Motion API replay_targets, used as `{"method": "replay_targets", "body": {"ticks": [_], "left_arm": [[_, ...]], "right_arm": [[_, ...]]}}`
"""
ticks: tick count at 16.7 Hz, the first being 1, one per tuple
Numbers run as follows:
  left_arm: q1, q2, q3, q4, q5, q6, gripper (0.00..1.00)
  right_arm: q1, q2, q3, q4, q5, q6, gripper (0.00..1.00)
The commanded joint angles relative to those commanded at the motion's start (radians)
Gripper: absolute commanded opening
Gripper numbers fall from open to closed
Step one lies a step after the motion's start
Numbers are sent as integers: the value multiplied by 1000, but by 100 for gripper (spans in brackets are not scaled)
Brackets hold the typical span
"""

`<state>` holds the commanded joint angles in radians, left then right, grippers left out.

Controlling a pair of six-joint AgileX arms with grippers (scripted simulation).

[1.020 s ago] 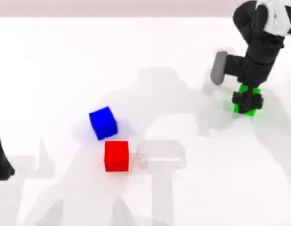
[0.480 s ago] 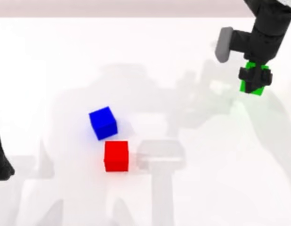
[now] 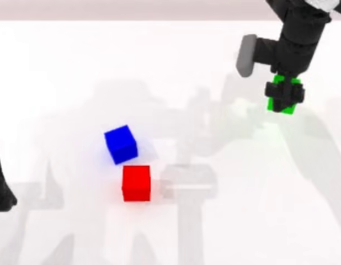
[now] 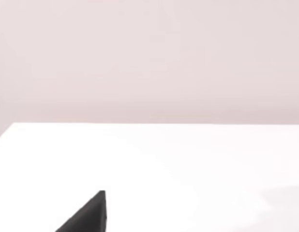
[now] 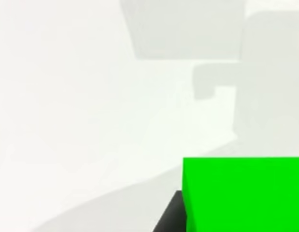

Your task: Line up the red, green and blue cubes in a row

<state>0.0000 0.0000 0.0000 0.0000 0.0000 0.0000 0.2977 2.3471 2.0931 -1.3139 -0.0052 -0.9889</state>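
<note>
My right gripper is shut on the green cube and holds it above the table at the far right. The green cube fills the corner of the right wrist view, with one dark finger beside it. The blue cube lies left of centre, turned at an angle. The red cube sits just in front of it, nearly touching its corner. My left arm is parked at the left edge; a dark finger shows in the left wrist view.
The white table spreads across the view, with its far edge at the top. Grey shadows of the arms fall over the middle.
The right gripper lifted the green cube off the table and carried it towards the back, then shifted it a little to the left. The blue and red cubes and the left arm stayed put.
</note>
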Motion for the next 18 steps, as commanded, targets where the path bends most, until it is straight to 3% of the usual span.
{"method": "replay_targets", "body": {"ticks": [6,9,18], "left_arm": [[0,0,0,0,0,0,100],[0,0,0,0,0,0,100],[0,0,0,0,0,0,100]], "right_arm": [[342,-83,-102,9,-3,136,0],[460,-123,-143,18,-1,194,0],[483,-123,-214,92,-4,209,0]]}}
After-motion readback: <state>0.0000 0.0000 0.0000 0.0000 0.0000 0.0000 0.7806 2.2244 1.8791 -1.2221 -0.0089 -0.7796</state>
